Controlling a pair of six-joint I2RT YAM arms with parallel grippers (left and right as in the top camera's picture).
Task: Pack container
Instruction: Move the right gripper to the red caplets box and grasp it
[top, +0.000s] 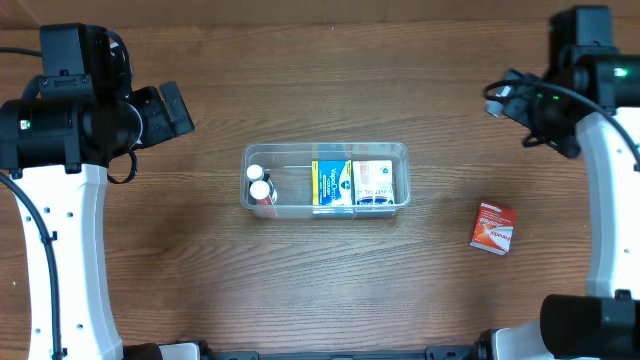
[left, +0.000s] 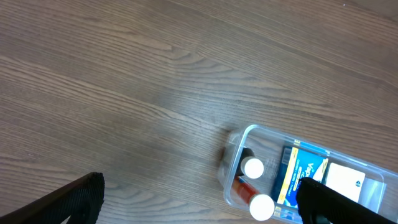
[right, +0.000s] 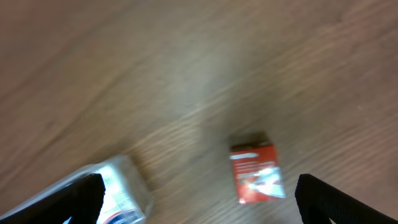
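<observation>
Lying well apart from container (top: 292, 182) — red box (top: 492, 228).

Container (top: 296, 150) sits at the centre of the counter (top: 320, 60). Inside it, two bottles (top: 259, 183) stand at the left end, one behind the other. The inner box (top: 332, 184) and end box (top: 373, 182) lie side by side in the right half. A loose box (top: 493, 228) lies on the counter well right of the container and slightly forward. Left hand (top: 175, 108) is rear-left and right hand (top: 497, 100) rear-right, both well apart from the container.

Room inside container (top: 300, 148) between bottles (top: 258, 183) and boxes (top: 352, 182).
</observation>
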